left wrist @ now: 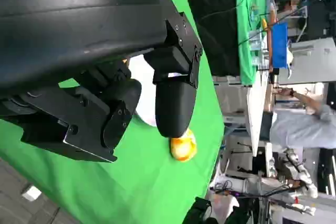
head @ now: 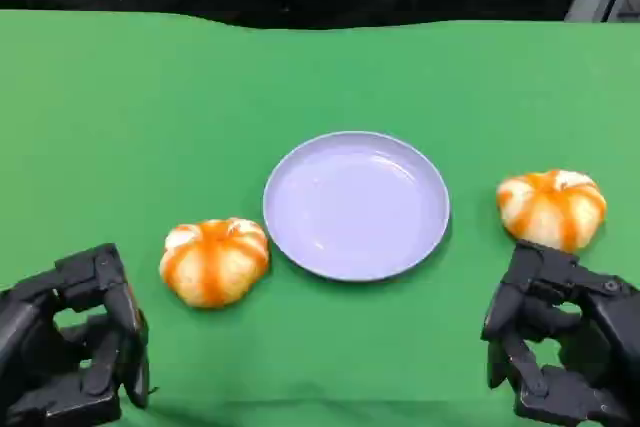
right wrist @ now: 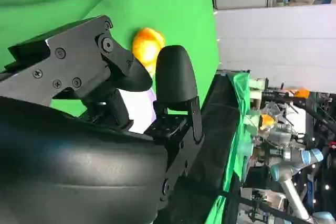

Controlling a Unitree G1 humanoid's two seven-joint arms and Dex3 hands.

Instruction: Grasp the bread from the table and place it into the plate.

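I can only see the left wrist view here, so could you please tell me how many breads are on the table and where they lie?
Observer: Two. One bread lies left of the plate, the other bread right of it.
Operator: Thank you. Is anything in the plate already?
Observer: No, the head view shows it bare.
Operator: Is either hand holding something?
Observer: No. The left hand and right hand sit at the near edge, holding nothing; the right one is just in front of the right bread.
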